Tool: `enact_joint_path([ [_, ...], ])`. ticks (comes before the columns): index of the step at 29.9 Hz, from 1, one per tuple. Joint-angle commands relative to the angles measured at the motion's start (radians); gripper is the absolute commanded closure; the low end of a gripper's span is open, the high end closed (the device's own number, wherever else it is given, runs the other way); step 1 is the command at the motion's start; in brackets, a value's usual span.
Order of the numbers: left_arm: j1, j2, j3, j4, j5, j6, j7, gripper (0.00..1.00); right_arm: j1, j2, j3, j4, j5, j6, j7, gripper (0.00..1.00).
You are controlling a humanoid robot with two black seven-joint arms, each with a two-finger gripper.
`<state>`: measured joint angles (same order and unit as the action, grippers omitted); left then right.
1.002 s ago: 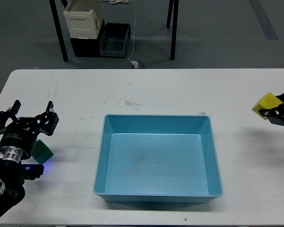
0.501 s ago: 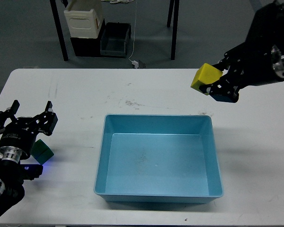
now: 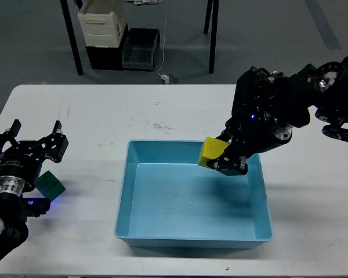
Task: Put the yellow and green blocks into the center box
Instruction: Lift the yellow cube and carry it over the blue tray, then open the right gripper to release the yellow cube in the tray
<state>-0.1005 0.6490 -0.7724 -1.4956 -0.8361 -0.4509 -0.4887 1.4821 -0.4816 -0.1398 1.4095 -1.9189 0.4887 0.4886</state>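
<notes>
The light blue tray [image 3: 123, 197] sits in the middle of the white table. My right gripper [image 3: 222, 160] is shut on the yellow block [image 3: 211, 152] and holds it above the tray's back right part. The dark green block [image 3: 51, 185] lies on the table at the left. My left gripper [image 3: 28, 143] is open, its fingers spread wide, just above and behind the green block and apart from it.
The white table [image 3: 180, 107] bears faint scuff marks behind the tray. Beyond its far edge, on the floor, stand a white container [image 3: 102, 23] on a dark bin [image 3: 141, 48], black table legs, and a white cable.
My right arm has swung in from the right edge with the yellow block, first high behind the tray, now lower over the tray's back right. The left gripper rose slightly.
</notes>
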Motion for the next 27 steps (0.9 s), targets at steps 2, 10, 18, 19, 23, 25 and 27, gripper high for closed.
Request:
enact_joint_path([
  [2, 0.001, 0.001, -0.008, 0.0, 0.0, 0.001, 0.0, 0.0, -0.035, 0.081, -0.023, -0.015, -0.009, 0.0, 0.0, 0.99],
  [10, 0.002, 0.003, -0.008, 0.0, 0.0, -0.008, 0.0, 0.0, -0.051, 0.084, -0.124, -0.041, -0.014, 0.0, 0.0, 0.95],
  [18, 0.002, 0.003, -0.008, 0.0, 0.0, -0.005, 0.0, 0.0, -0.109, 0.112, -0.118, -0.139, -0.012, 0.0, 0.0, 0.84],
  [19, 0.002, 0.001, -0.008, 0.0, 0.0, -0.005, 0.0, 0.0, -0.115, 0.113, -0.113, -0.141, -0.011, 0.0, 0.0, 0.84],
  [23, 0.002, 0.003, -0.008, 0.003, 0.0, -0.005, 0.0, 0.0, -0.124, 0.123, -0.103, -0.141, -0.006, 0.0, 0.0, 0.84],
  [25, 0.002, 0.001, -0.008, 0.003, 0.0, -0.006, 0.0, 0.0, -0.126, 0.132, -0.098, -0.142, -0.003, 0.0, 0.0, 0.81],
  [27, 0.002, 0.003, -0.008, 0.003, 0.0, -0.008, 0.0, 0.0, -0.129, 0.138, -0.096, -0.144, 0.006, 0.0, 0.0, 0.69],
])
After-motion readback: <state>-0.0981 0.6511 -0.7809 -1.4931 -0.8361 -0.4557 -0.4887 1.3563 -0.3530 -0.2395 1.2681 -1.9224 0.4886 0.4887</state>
